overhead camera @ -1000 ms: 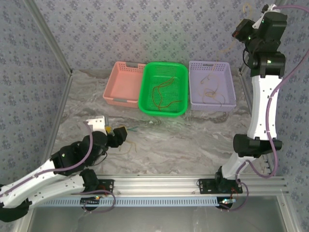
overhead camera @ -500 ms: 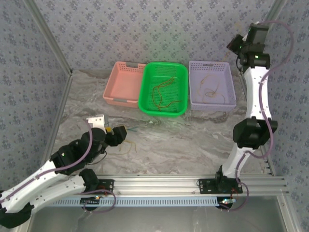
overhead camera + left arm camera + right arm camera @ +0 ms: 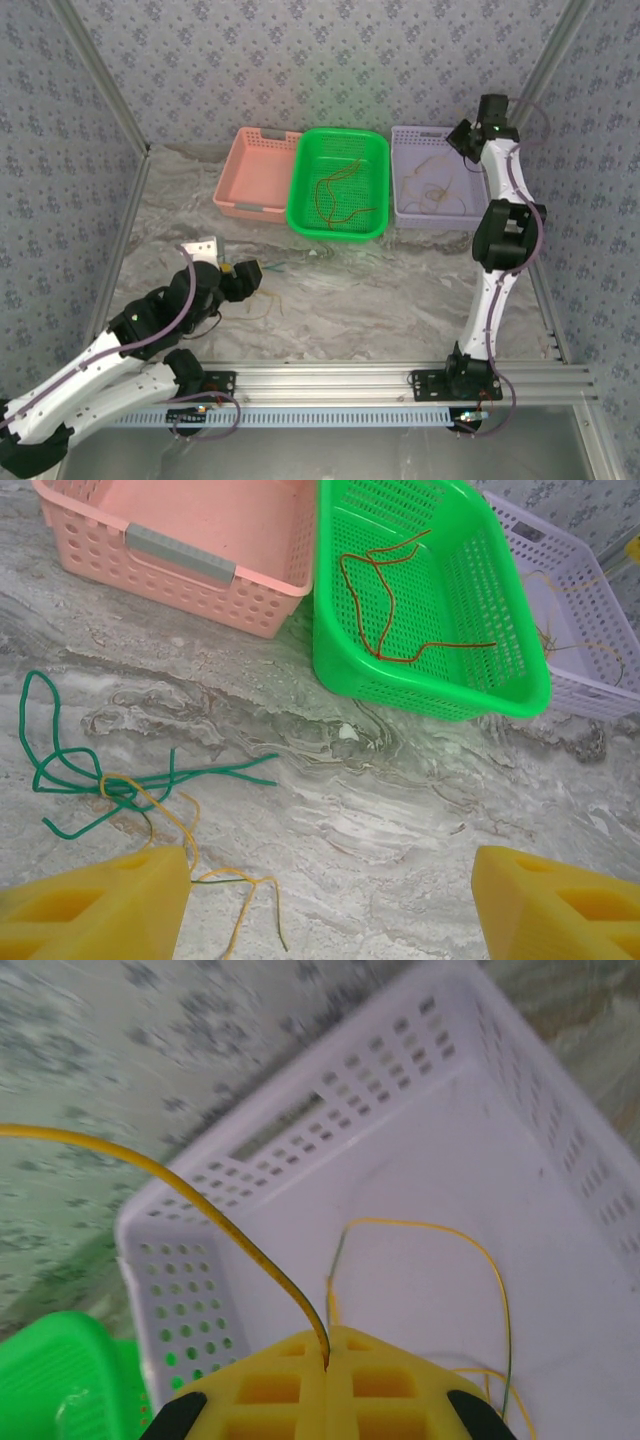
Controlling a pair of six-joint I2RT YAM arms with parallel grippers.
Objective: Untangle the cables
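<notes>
Green cable & short yellow cable lie knotted together on the table, just ahead of the left gripper. Its jaws are spread wide, prob. lined up to grab the knot. Red cable sits alone in the green basket, so sorting looks like one colour per basket. Right gripper, pressed tight on the held yellow cable, hangs over the lilac basket w/ more yellow ones inside. Likely about to drop it there.
</notes>
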